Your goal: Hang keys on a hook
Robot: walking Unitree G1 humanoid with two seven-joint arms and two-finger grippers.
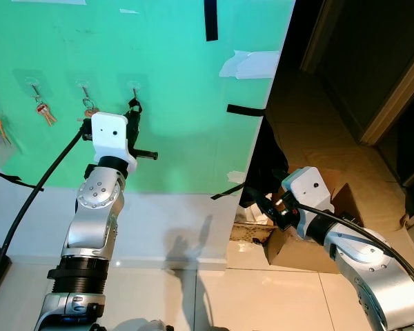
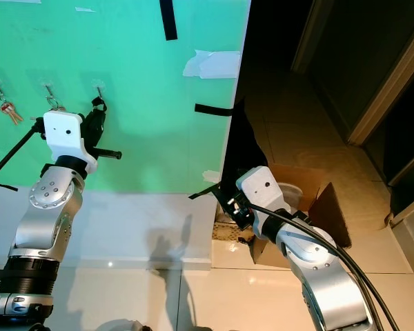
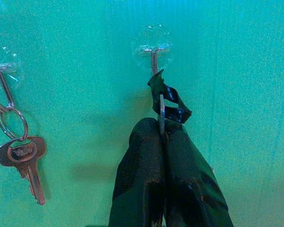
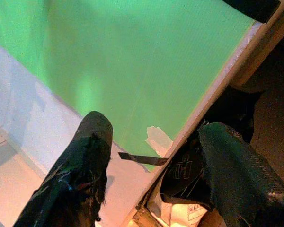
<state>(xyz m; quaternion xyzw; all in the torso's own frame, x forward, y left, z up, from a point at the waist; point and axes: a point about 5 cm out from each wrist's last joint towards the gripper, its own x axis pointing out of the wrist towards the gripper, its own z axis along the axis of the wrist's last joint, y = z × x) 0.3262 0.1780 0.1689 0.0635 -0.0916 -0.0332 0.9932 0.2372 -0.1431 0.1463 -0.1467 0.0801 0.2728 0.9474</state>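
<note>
Broadly, green wall board fills the upper scene, w/ a row of clear stick-on hooks near its top. Left gripper is raised to the rightmost hook, fingers pressed together, pinching a key ring edge-on w/ a black tag looped on it. Hook lies at 12 o'clock from the fingertips, just above; tag's top touches or nearly touches the hook wire, can't tell if it's caught. Ring's long axis runs vertical, in line w/ the hook shank. Left arm is far nearer. Neighbour hook at 9 o'clock already carries hanging keys, well apart, nothing blocking. Right gripper idles low by a cardboard box, fingers spread, empty.
</note>
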